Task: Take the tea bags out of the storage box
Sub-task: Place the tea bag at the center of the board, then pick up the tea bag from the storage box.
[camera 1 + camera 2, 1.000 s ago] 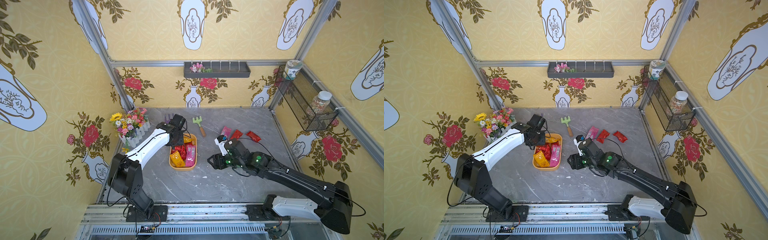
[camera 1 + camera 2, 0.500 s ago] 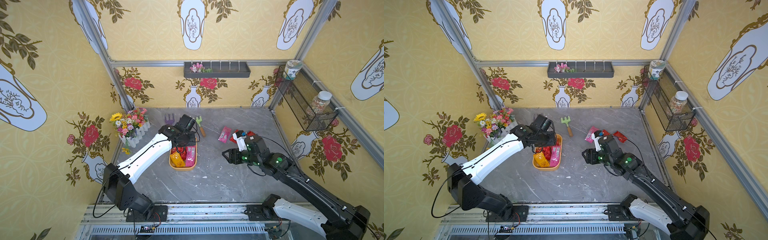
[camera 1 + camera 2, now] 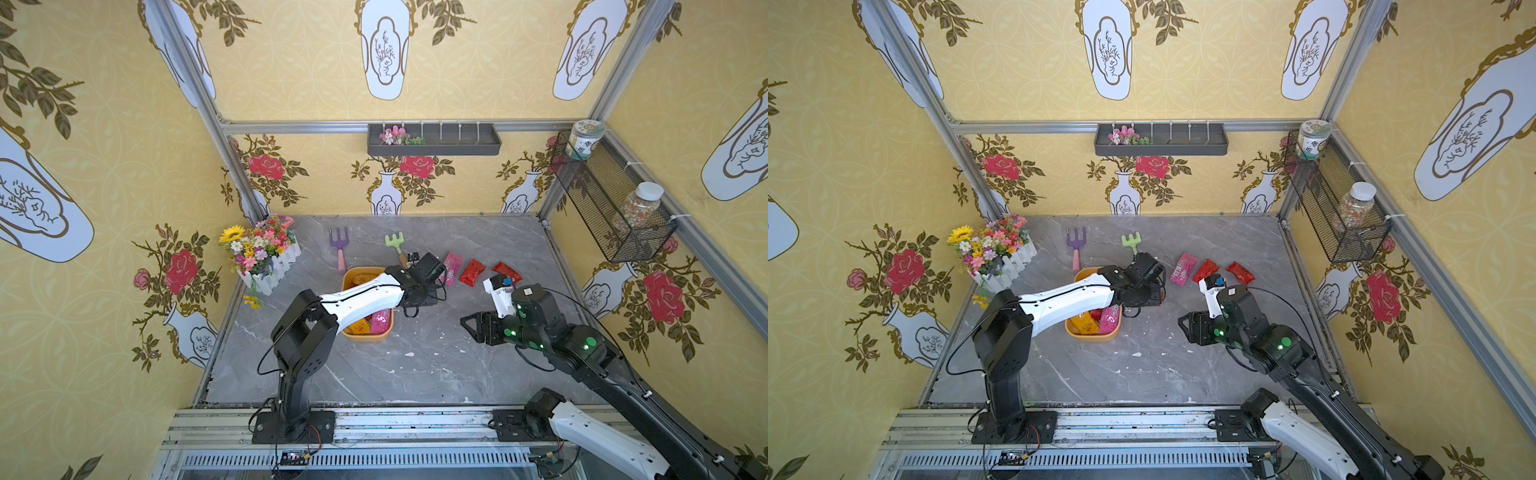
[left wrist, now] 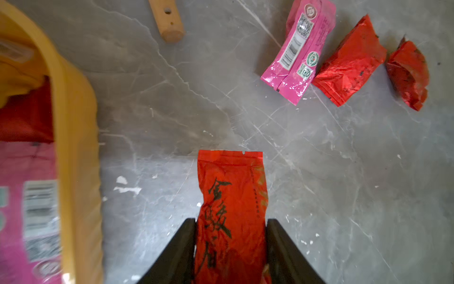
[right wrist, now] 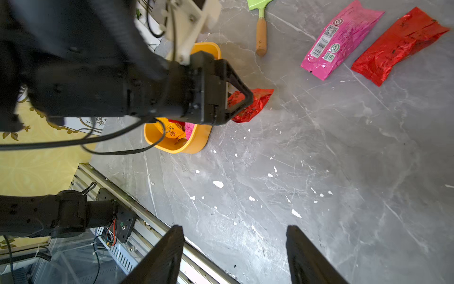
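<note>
Left hand (image 4: 231, 222): closed part-way on one end of a red tea bag (image 4: 231, 191), which is held over the table (image 4: 344, 196), just outside the storage box (image 4: 73, 118).
Right hand (image 5: 234, 230): held wide open and empty over bare table.
Storage box: seen at mid-frame in both top views; boxed tea bags (image 3: 360, 327), golden-orange and pink, are seen inside.
Loose tea bags (image 3: 471, 272): one pink and two red are laid in a row right of centre frame, near a green rake (image 3: 395, 242).

Marble tabletop (image 3: 415, 374) bears storage box (image 3: 365, 337), three tea bags (image 3: 472, 272), rakes (image 3: 340, 245), flowers (image 3: 259, 245).
</note>
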`<state>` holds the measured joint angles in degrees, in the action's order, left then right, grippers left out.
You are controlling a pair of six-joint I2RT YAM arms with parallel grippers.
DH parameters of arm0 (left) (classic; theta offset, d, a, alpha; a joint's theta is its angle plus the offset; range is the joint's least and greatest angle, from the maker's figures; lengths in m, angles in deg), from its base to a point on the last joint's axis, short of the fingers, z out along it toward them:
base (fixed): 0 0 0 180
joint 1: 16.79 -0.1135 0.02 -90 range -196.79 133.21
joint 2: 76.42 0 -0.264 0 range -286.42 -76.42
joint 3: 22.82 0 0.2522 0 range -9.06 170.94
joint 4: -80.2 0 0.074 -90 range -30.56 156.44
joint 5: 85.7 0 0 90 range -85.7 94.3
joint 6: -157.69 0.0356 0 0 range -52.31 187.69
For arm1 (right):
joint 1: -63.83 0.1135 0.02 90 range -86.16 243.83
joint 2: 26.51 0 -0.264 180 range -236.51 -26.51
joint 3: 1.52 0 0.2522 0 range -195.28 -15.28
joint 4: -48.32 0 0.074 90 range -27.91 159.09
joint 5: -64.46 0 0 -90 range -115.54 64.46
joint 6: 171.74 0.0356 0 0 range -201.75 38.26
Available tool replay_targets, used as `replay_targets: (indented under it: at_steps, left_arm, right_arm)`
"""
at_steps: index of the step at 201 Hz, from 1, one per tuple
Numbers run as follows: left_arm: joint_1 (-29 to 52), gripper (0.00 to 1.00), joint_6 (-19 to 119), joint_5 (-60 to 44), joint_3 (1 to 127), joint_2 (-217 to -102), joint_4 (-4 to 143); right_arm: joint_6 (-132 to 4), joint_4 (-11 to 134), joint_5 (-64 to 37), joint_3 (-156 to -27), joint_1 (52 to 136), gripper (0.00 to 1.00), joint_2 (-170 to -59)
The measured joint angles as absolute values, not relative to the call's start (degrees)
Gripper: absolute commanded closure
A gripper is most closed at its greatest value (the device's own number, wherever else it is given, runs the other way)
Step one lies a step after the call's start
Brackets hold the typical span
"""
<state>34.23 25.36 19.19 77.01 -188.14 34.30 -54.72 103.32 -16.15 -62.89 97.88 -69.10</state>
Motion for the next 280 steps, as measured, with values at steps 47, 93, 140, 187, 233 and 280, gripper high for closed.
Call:
replay_targets:
  at_steps: [47,93,140,187,233,280]
  left_arm:
    - [36.2,0.47,25.0,22.0,81.7,-196.1,37.7]
    - [36.4,0.28,25.1,22.5,83.8,-199.6,39.6]
    - [36.5,0.25,25.2,23.0,79.4,-189.1,40.7]
    - [36.2,0.19,23.5,27.3,62.6,-166.3,42.5]
    - [32.3,0.13,15.7,30.8,40.7,-138.4,39.4]
    - [20.6,0.06,10.3,27.6,28.1,-118.8,34.7]
  right_arm:
    - [-53.4,105.9,-16.1,-62.5,97.9,0.30,-67.0]
    - [-52.0,107.4,-16.3,-63.6,97.9,0.29,-67.5]
    - [-52.1,108.7,-17.7,-68.0,97.9,0.27,-67.5]
    - [-51.9,105.4,-17.7,-69.7,100.9,0.23,-77.4]
    - [-52.3,97.9,-22.0,-78.5,116.5,0.20,-99.2]
    - [-54.8,93.2,-24.1,-93.9,121.0,0.22,-122.4]
